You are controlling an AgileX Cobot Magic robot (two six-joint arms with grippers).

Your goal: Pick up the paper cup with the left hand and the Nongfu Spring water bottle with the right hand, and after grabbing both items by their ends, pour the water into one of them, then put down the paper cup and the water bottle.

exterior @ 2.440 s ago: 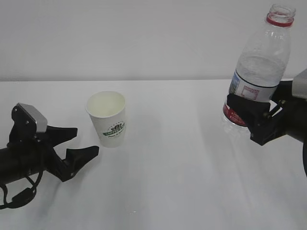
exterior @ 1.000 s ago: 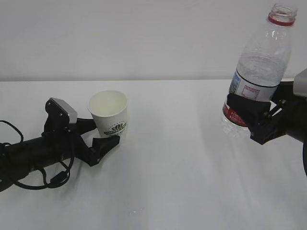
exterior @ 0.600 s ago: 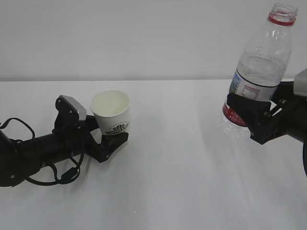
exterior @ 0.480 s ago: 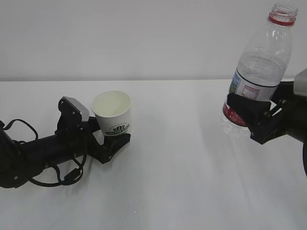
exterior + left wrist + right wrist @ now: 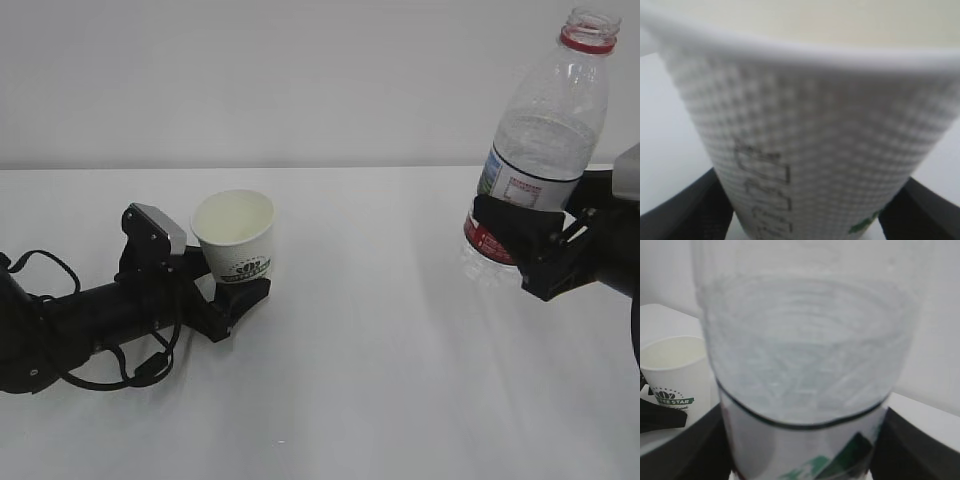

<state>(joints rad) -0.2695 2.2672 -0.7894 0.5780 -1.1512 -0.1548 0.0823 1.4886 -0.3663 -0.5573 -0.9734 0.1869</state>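
Left pincer straddles the cup base on the bench, its grip unconfirmed, while right pincer pinches the uncapped bottle aloft; risk: thin cup crushing or tipping under uneven squeeze.

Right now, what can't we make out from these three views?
- Left wrist view: paper cup fills the frame, blurred; finger contact unclear.
- Right wrist view: bottle blurred, neck cut off by top edge.
- Exterior view: right hand cut off by right edge; bottle's label partly hidden behind it.
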